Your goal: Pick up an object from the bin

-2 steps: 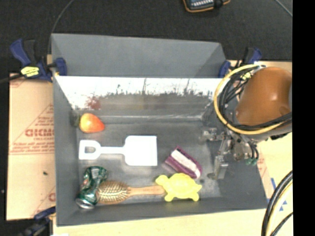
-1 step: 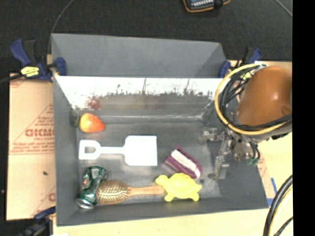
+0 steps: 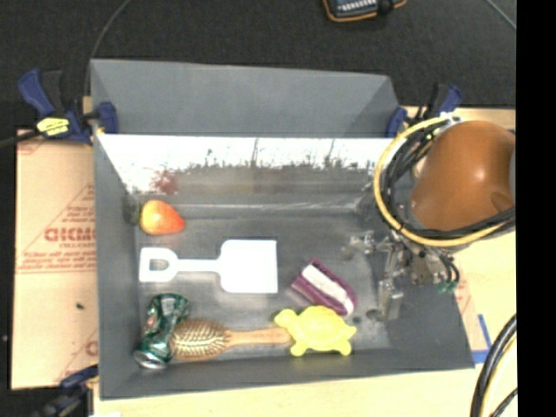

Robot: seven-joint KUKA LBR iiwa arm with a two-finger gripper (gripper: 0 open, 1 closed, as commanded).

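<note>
My gripper (image 3: 388,295) is down inside the bin (image 3: 243,102), at 3 o'clock of the floor, close to the right wall. Can't tell if it is open or closed, the metal parts there blur together. Above it is my orange cover (image 3: 460,176), with black and yellow cables (image 3: 388,174) looped round its left side.

Nearest thing: a purple-and-white striped object (image 3: 323,287), tilted, lying just beside the gripper at its 9 o'clock, with a gap between them. It is right of the floor's centre. I can't say for sure what kind of thing it is.

A yellow turtle toy (image 3: 317,331) is at 7 o'clock of the gripper, near the front wall, just below the purple-and-white piece.

The rest lies well apart from me:
- White plastic shovel (image 3: 219,266), flat, mid-floor. Blade toward 3 o'clock, handle toward 9 o'clock.
- Wooden hairbrush (image 3: 215,339) along the front wall. Its handle end reaches the turtle and its bristle head points to 9 o'clock.
- Crushed green can (image 3: 161,328) in the 8 o'clock corner, touching the brush head.
- Orange-red fruit (image 3: 161,218) at 10 o'clock, by the left wall, alone.
</note>
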